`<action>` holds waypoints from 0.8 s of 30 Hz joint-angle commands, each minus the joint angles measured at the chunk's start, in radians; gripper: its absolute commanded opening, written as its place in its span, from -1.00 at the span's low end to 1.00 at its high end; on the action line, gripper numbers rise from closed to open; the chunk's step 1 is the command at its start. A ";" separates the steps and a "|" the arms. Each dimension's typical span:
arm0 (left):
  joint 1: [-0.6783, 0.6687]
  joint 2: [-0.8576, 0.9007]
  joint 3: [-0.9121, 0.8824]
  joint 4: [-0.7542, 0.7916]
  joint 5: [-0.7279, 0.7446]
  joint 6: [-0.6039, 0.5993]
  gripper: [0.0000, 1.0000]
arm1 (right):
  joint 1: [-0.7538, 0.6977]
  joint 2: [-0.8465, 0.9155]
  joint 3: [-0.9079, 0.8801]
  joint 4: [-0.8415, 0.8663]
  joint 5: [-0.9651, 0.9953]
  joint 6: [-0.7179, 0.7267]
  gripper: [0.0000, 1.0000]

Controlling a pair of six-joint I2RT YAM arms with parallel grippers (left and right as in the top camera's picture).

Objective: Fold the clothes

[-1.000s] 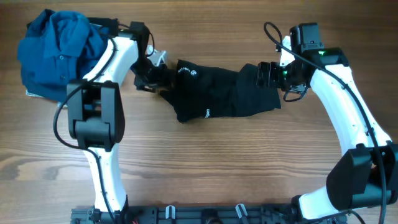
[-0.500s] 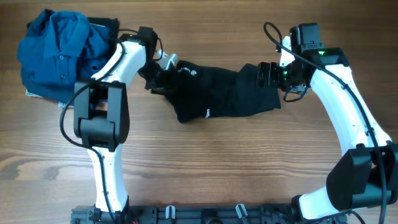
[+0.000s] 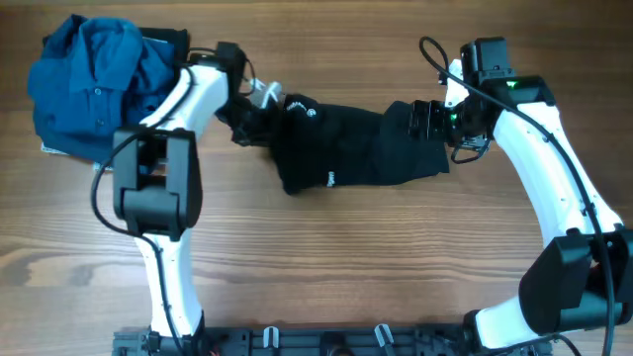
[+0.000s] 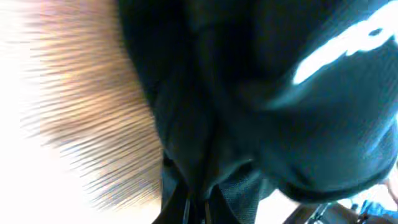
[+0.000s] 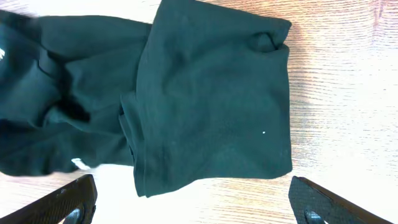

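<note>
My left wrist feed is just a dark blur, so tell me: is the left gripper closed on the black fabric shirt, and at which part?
Observer: Overhead, the left gripper is shut, pinching the left end of the black soft fabric shirt, beside its small white round logo.
Operator: And the other arm?
Observer: The right gripper is open at the shirt's right end, holding nothing.
Operator: Anything nearby to avoid?
Observer: A crumpled blue collared shirt lies at the wooden table's far left corner, apart from the black one.
</note>
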 commanded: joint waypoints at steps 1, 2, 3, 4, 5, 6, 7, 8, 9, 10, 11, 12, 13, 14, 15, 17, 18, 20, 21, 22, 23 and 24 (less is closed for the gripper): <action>0.059 -0.161 -0.002 0.008 0.023 -0.014 -0.92 | 0.001 -0.011 0.013 0.009 0.003 -0.013 0.99; 0.066 -0.188 -0.002 0.012 0.023 -0.014 -0.92 | 0.001 -0.011 0.009 0.021 0.003 -0.012 0.99; 0.071 -0.214 -0.002 0.020 0.023 -0.014 -0.92 | 0.001 -0.011 0.001 0.038 0.002 -0.011 0.98; 0.071 -0.238 -0.002 0.020 0.021 -0.014 -0.92 | 0.001 -0.011 -0.006 0.051 0.001 -0.010 0.99; 0.071 -0.250 -0.002 0.020 0.021 -0.014 -0.92 | 0.001 -0.010 -0.015 0.064 -0.003 -0.008 0.99; 0.069 -0.268 -0.002 0.020 0.017 -0.014 -0.92 | 0.001 -0.010 -0.023 0.073 -0.010 -0.009 0.99; 0.069 -0.277 -0.002 0.020 0.015 -0.014 -0.92 | 0.001 -0.010 -0.030 0.080 -0.016 -0.009 0.99; 0.069 -0.289 -0.002 0.021 0.015 -0.014 -0.92 | 0.001 -0.010 -0.039 0.086 -0.022 -0.008 0.99; 0.069 -0.300 -0.002 0.024 0.015 -0.025 -0.92 | 0.001 -0.010 -0.047 0.089 -0.024 -0.009 0.99; 0.069 -0.306 -0.002 0.029 0.015 -0.036 -0.92 | 0.001 -0.010 -0.050 0.088 -0.024 -0.010 0.99; 0.066 -0.311 -0.002 0.037 0.016 -0.045 -0.92 | 0.001 -0.010 -0.051 0.085 -0.024 -0.010 0.99; 0.061 -0.315 -0.002 0.044 0.016 -0.048 -0.92 | 0.001 -0.010 -0.052 0.085 -0.024 -0.011 0.99; 0.051 -0.317 -0.002 0.052 0.016 -0.048 -0.92 | 0.001 -0.010 -0.052 0.085 -0.024 -0.012 0.99; 0.037 -0.318 -0.002 0.060 0.016 -0.048 -0.92 | 0.001 -0.010 -0.052 0.085 -0.024 -0.012 0.99; 0.020 -0.318 -0.002 0.068 0.016 -0.048 -0.92 | 0.001 -0.010 -0.052 0.085 -0.025 -0.010 0.99; -0.032 -0.318 -0.002 0.092 0.015 -0.048 -0.92 | 0.001 -0.010 -0.052 0.087 -0.040 -0.009 0.99; -0.058 -0.318 -0.002 0.109 0.013 -0.048 -0.92 | 0.001 -0.011 -0.052 0.088 -0.048 -0.010 0.99; -0.113 -0.318 -0.002 0.151 -0.007 -0.048 -0.92 | 0.001 -0.015 -0.051 0.097 -0.073 -0.010 0.99; -0.142 -0.318 -0.002 0.174 -0.020 -0.048 -0.92 | 0.001 -0.023 -0.050 0.101 -0.080 -0.010 0.99; -0.171 -0.318 -0.002 0.196 -0.037 -0.048 -0.92 | 0.001 -0.032 -0.048 0.102 -0.080 -0.010 0.99; -0.197 -0.318 -0.002 0.214 -0.055 -0.048 -0.92 | 0.001 -0.042 -0.042 0.100 -0.080 -0.010 0.99; -0.246 -0.318 -0.002 0.247 -0.094 -0.067 -0.92 | 0.000 -0.063 -0.029 0.092 -0.080 -0.010 0.99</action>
